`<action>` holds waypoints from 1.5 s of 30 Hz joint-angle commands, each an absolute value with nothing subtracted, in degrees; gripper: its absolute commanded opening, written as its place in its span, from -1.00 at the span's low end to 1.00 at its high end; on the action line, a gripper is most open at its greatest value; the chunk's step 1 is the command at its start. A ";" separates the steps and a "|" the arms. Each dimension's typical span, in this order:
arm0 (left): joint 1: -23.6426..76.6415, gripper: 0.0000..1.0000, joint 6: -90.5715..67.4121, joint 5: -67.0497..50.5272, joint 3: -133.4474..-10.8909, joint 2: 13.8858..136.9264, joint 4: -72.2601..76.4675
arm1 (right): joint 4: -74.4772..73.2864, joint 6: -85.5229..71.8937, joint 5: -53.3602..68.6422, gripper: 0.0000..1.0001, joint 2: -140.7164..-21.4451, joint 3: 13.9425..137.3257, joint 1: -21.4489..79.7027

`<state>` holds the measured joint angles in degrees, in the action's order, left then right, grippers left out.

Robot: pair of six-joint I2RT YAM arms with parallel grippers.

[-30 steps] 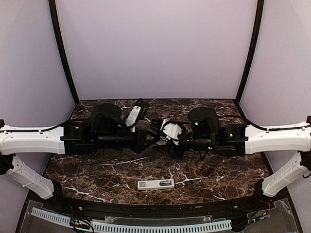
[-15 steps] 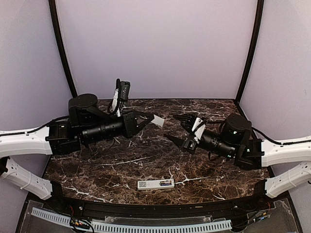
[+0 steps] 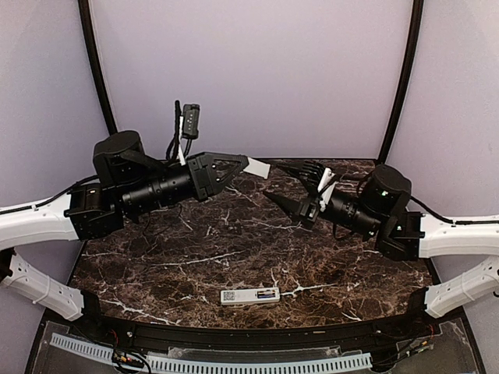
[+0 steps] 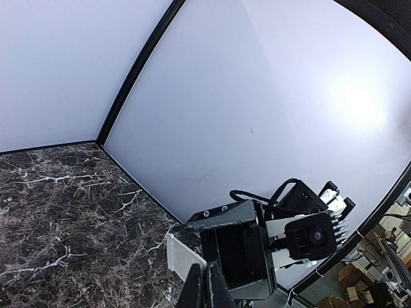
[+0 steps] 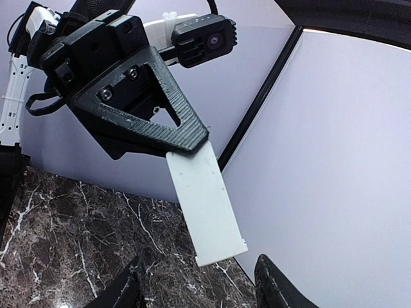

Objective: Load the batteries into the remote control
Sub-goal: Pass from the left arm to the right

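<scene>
Grip the remote control [image 3: 249,295], flat at 6 o'clock by the table's [image 3: 351,265] near edge, across its long sides, likely light, stiff, slick; beyond, toward 12 o'clock, note left gripper [image 3: 243,164] pinching a thin white plate [image 3: 258,167], right gripper [image 3: 287,184] spread, empty.

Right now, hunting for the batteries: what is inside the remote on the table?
The remote control shows a dark recess toward one end; whether batteries sit inside is too small to tell.
</scene>
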<state>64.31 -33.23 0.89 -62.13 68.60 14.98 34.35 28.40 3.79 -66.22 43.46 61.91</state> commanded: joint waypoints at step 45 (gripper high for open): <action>64.60 -0.96 -31.04 -1.83 -63.23 69.75 13.71 | 19.68 35.35 7.22 -0.71 -65.99 52.38 60.95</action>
<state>64.42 -31.70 -2.39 -62.81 69.73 13.13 20.45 35.77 8.64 -66.85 50.98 61.21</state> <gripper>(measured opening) 0.008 0.199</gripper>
